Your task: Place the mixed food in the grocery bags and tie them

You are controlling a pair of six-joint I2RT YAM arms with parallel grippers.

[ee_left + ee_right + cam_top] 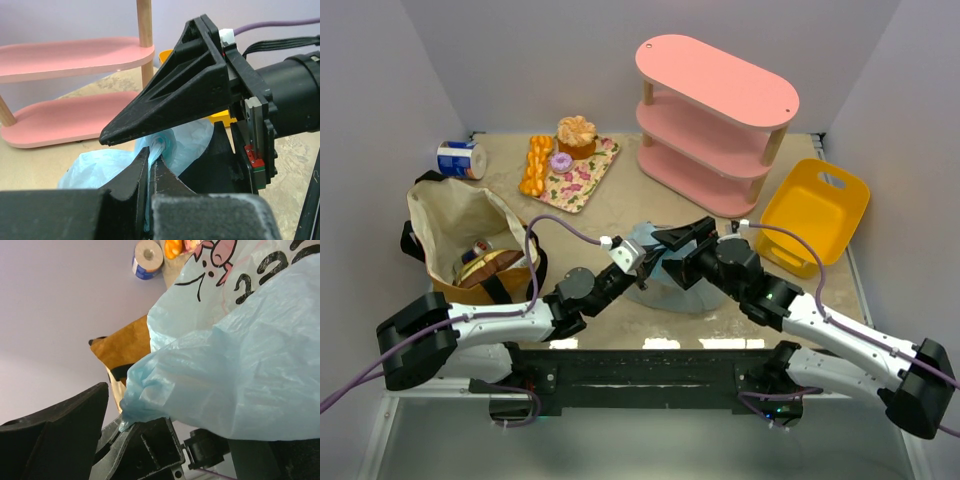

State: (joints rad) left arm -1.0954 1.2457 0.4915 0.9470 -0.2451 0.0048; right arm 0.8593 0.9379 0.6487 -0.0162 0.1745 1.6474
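The light-blue plastic grocery bag (672, 285) with pink cartoon prints sits at the table's near middle, between the two arms. My left gripper (150, 161) is shut on a twisted, gathered strip of this bag (187, 145). My right gripper (672, 250) stands open, one finger (170, 95) above and one beside the pinched strip, so its jaws straddle the left fingertips. In the right wrist view the bag (240, 360) bulges over those fingertips. The tan tote (460, 225) stands open at the left with some of the mixed food (485, 265) inside. What is in the blue bag is hidden.
A pink three-tier shelf (715, 110) stands at the back right, with a yellow basket (815, 210) beside it. A patterned tray (588, 180) at the back holds a cupcake, braided bread and a purple doughnut. A blue-and-white wrapped paper roll lies behind the tote.
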